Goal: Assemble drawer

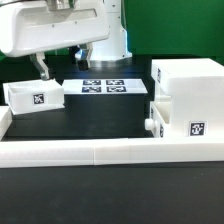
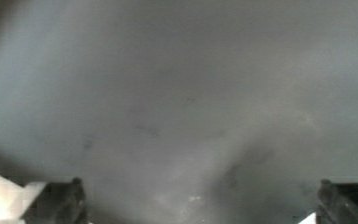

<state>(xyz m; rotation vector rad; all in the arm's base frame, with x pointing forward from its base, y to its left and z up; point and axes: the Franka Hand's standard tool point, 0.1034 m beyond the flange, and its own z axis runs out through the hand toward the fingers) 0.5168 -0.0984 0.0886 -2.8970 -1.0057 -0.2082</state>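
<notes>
Drawer (image 1: 186,100): white plastic, three parts, each tagged with a black-and-white square; assembly incomplete.

- Cube housing (image 1: 195,75): stands at the exterior view's right, behind the long low wall (image 1: 90,152).
- Lower tray (image 1: 185,125): sits at the foot of the housing and juts out, its knob (image 1: 150,125) pointing to the exterior view's left. Whether it is fully home cannot be told.
- Loose tray (image 1: 35,95): upright on the dark table (image 1: 100,110) at the exterior view's left, well apart from the housing. The marker board (image 1: 103,87) lies between the two, farther back.

Gripper (image 2: 201,205): jaws spread wide and holding nothing. The wrist view shows only bare table between the fingertips (image 2: 60,200). In the exterior view it hangs above the loose tray, clear of it.

Handling, as judged: the loose tray is probably light and rigid, with smooth hard walls that may slip under a light pinch. The best hold is likely across one thin side wall near its middle, so the tray hangs level. The knob looks too small for a sure grip. The tray must probably go in square, or it may jam at the housing mouth.
</notes>
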